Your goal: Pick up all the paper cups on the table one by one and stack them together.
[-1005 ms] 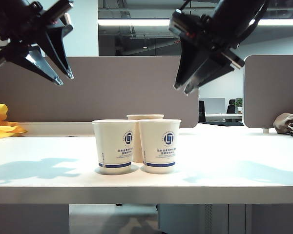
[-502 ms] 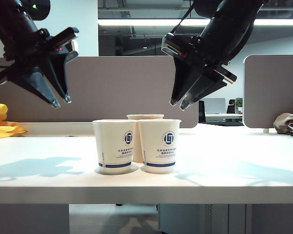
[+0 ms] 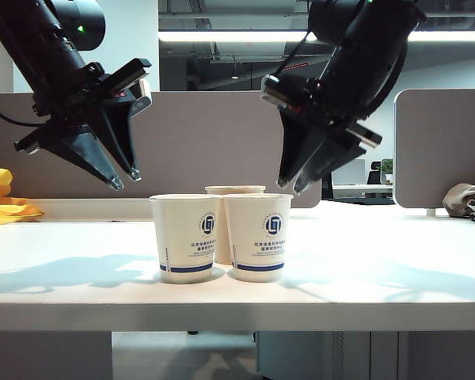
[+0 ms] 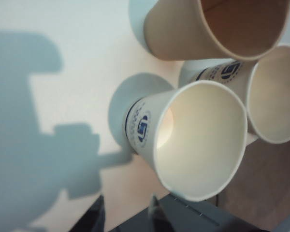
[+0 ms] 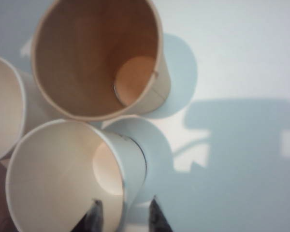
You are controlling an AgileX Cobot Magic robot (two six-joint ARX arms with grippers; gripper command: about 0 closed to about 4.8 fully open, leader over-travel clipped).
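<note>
Three paper cups stand upright in a tight cluster near the middle of the table (image 3: 380,269), close to its front edge: left white cup (image 3: 185,237) and right white cup (image 3: 258,236) side by side in front, rims touching or nearly so, each with a round dark-blue logo and a blue base band, and the tan cup (image 3: 235,191) just behind, showing between them. From my remote station I read the left gripper (image 3: 124,177) hanging in the air above and to the left of the left white cup, fingers pointing down and toward the cluster, jaws spread apart and holding nothing. The right gripper (image 3: 291,185) hangs above and just to the right of the right white cup, tips level with or slightly above its rim, jaws likewise apart and empty. In the left wrist view the two fingertips (image 4: 97,212) sit beside the mouth of the nearest white cup, not touching it. In the right wrist view one fingertip (image 5: 94,212) lies over the rim of the near white cup; I cannot tell whether it touches. Both arms cast soft shadows on the table. Yellow cloth (image 3: 1,198) lies at the far left edge.
</note>
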